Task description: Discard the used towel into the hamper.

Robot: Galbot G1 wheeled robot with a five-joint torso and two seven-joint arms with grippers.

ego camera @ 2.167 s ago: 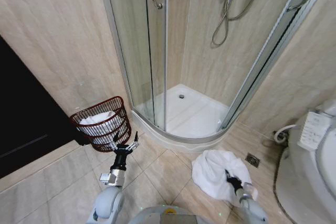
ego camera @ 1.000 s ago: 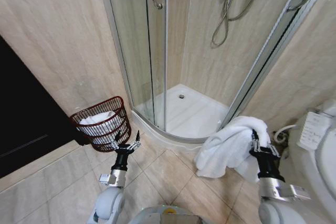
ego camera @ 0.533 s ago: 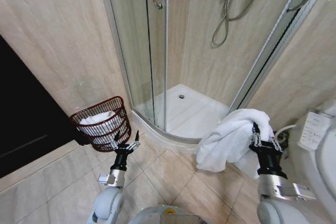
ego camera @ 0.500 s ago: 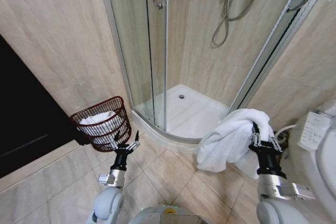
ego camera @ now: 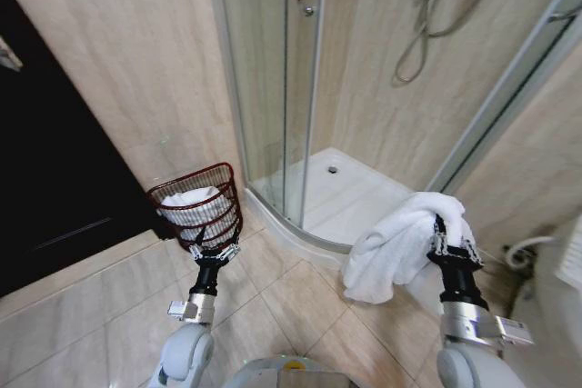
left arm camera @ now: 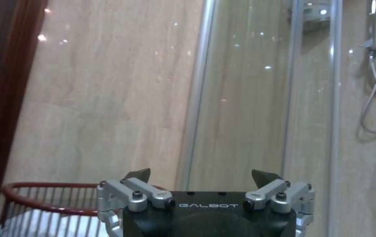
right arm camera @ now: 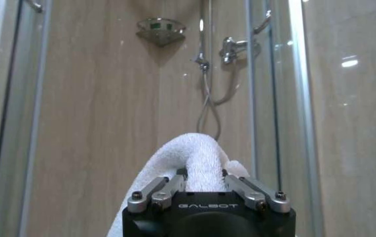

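Beige tiled bathroom. Hamper [ego camera: 196, 208] sits by the shower glass [ego camera: 264, 88], already part-full (white cloth inside). Right tool [ego camera: 450, 244] clenched on towel [ego camera: 393, 244], well apart from hamper. Left tool [ego camera: 211, 249] released, just in front of hamper. Risk: hanging folds catch the rim, spill onto floor.

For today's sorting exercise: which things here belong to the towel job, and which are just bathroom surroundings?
Job:
towel, held up in the right gripper
hamper, already holding white cloth
left gripper, open, just in front of the hamper

Surroundings:
shower tray
shower hose
glass door
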